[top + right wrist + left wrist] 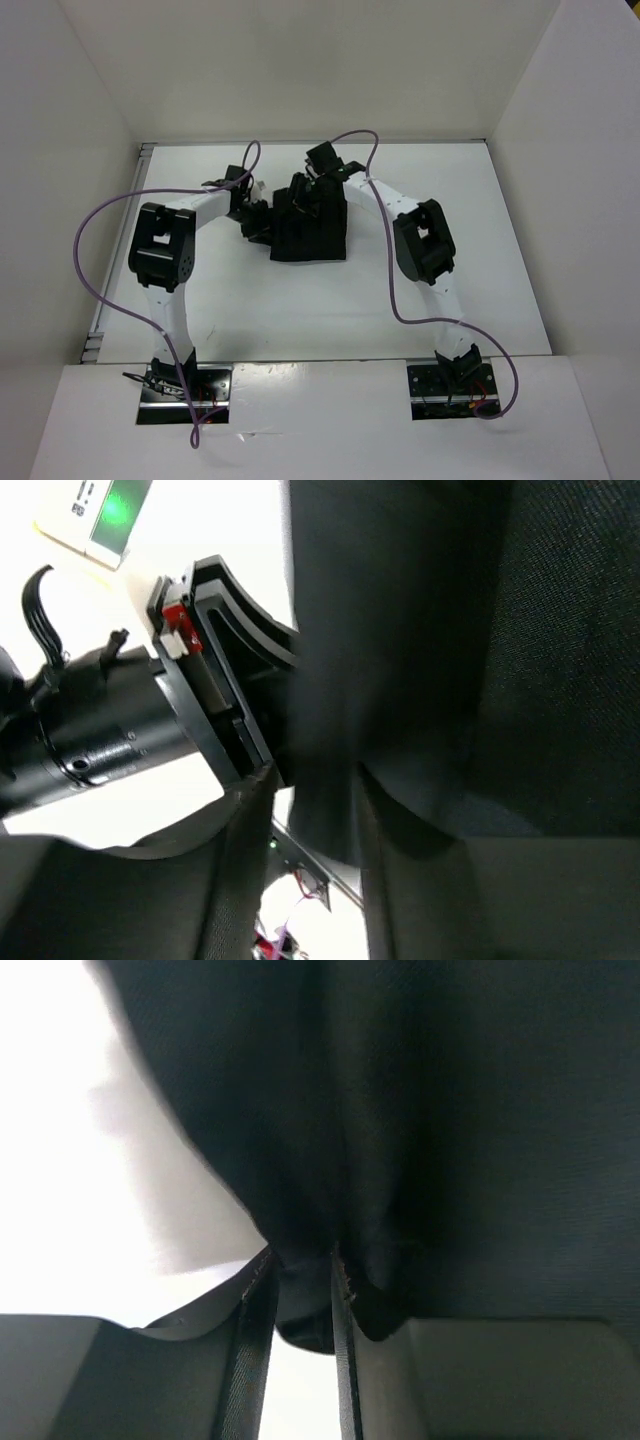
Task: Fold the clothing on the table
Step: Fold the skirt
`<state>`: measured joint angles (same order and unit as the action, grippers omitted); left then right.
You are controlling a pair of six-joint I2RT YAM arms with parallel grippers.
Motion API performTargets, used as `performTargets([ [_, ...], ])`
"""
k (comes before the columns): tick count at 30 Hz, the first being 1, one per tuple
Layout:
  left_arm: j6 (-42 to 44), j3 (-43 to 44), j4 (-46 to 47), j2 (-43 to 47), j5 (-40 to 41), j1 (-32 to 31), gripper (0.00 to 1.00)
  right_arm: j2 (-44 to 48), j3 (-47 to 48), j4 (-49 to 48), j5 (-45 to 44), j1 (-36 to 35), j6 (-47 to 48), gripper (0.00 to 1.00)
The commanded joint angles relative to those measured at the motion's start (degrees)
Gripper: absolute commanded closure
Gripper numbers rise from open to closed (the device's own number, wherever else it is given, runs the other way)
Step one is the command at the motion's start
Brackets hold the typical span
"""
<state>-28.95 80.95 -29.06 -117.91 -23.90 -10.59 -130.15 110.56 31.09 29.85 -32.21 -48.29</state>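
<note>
Black arm bases (183,385) sit nearest, at the near edge of the flat white desk (300,310). Left of centre, the left end effector (300,1275) straddles a bunched fold of the soft black pleated fabric garment (310,235). That garment lies heaped mid-desk toward the far side, between both arms, and its long axis apparently runs near to far. At its left part, the right end effector (315,780) straddles cloth; whether it grips cannot be told.

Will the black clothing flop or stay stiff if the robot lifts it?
Probably floppy: the clothing sags in soft folds where the left fingers straddle it. Likely light: it is only fabric. Unlikely to roll, lying bunched on the table.
</note>
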Motion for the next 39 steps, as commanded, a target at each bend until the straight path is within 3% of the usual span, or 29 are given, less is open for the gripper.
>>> performTargets([
  [1,-0.7,-0.7,-0.6,5.0,-0.3,2.8,0.66,0.3,4.4,-1.3,2.0,-0.8,1.0,0.55],
  [4,-0.7,1.5,-2.7,10.6,4.3,5.7,0.62,5.1,2.0,-6.3,5.6,-1.3,0.2,0.49],
  [9,1.5,6.8,-5.6,19.4,10.4,7.6,0.60,12.9,2.0,-4.9,4.5,-0.1,1.4,0.48],
  [14,4.1,9.9,-7.0,18.0,-9.2,5.5,0.64,18.4,-6.5,-2.6,0.5,3.9,2.8,0.61],
  [19,4.1,2.6,0.0,13.9,-26.7,2.2,0.68,19.1,-14.5,-4.5,1.2,7.6,3.3,0.66],
  [25,3.5,-4.5,2.0,8.2,-24.4,2.2,0.69,16.1,-20.6,-7.8,5.0,11.2,3.3,0.67],
  [31,4.6,-7.8,0.8,5.6,-16.2,2.2,0.70,13.8,-26.9,-10.3,6.6,12.3,3.3,0.68],
  [39,5.1,-9.6,1.6,0.1,-13.3,2.2,0.70,9.0,-28.1,-9.7,5.3,12.9,4.3,0.68],
])
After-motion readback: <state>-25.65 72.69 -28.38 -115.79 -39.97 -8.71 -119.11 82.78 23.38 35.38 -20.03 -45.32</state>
